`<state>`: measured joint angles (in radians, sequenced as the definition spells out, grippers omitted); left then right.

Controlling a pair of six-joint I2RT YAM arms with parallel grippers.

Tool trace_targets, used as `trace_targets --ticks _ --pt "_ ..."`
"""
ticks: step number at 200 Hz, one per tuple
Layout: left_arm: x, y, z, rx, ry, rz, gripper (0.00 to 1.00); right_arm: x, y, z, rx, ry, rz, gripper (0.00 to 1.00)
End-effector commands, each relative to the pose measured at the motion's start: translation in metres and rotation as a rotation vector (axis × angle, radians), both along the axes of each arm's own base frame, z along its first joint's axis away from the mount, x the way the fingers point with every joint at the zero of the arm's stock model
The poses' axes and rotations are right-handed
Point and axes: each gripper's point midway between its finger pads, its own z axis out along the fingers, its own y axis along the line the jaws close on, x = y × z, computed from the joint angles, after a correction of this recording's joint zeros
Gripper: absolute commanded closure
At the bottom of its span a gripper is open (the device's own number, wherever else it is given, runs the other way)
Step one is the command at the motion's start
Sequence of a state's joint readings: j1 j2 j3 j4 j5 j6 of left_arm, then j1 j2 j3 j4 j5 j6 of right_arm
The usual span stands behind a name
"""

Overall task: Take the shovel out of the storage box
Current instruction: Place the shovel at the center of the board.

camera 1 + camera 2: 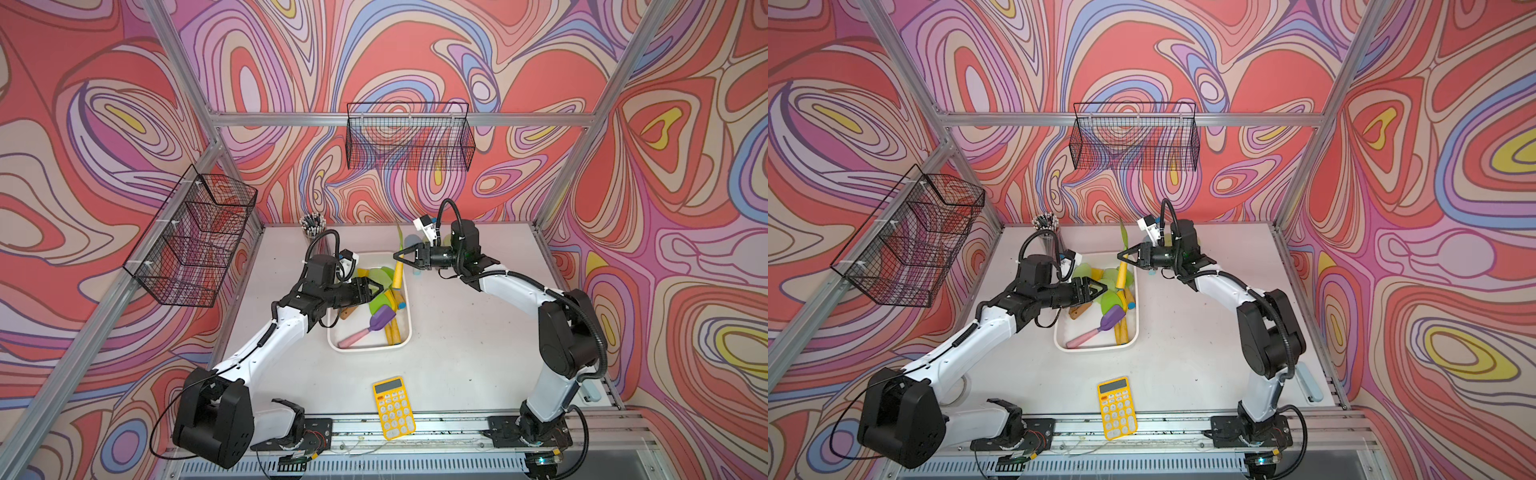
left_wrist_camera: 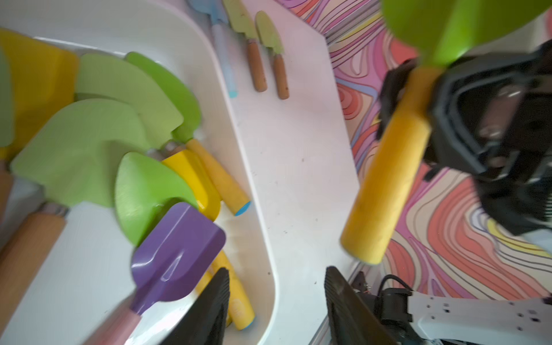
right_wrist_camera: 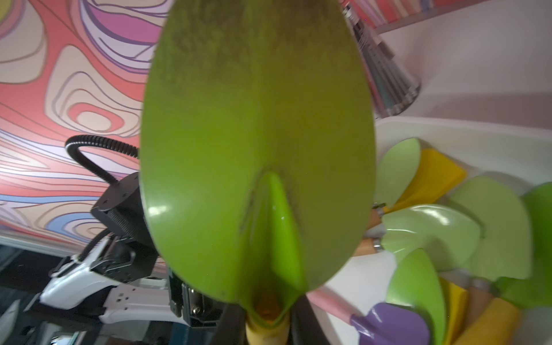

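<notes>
My white table [image 1: 457,365] carries the white storage box [image 1: 370,349] near its middle, a yellow calculator [image 1: 394,408] towards my bases, a pen cup [image 1: 312,226] at the back, and three trowels [image 2: 257,68] just beside the box.

Top views: two eyes side by side, high over the front of the table [image 1: 457,332], looking down and toward the back. Far off. Both top views show nearly the same: both arms, the storage box [image 1: 370,348] and the yellow calculator [image 1: 394,409].
Left wrist view: sits just behind the left gripper [image 2: 276,286] and looks out past its fingertips. Very near the storage box below.
Right wrist view: sits just behind the right gripper [image 3: 265,325] and looks along the green shovel [image 3: 257,134]. So near that the blade fills the middle of the picture.
Shared: both wrist views see the storage box and the green shovel.
</notes>
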<state>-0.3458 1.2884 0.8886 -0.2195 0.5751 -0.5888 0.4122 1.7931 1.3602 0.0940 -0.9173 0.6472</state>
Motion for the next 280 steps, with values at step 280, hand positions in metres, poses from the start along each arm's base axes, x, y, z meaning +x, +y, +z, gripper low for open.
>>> trace_targets --ticks 280 --pt "-0.066 0.056 -0.094 0.416 0.132 0.108 0.46 0.196 -0.316 -0.218 -1.256 0.248 -0.751 0.88"
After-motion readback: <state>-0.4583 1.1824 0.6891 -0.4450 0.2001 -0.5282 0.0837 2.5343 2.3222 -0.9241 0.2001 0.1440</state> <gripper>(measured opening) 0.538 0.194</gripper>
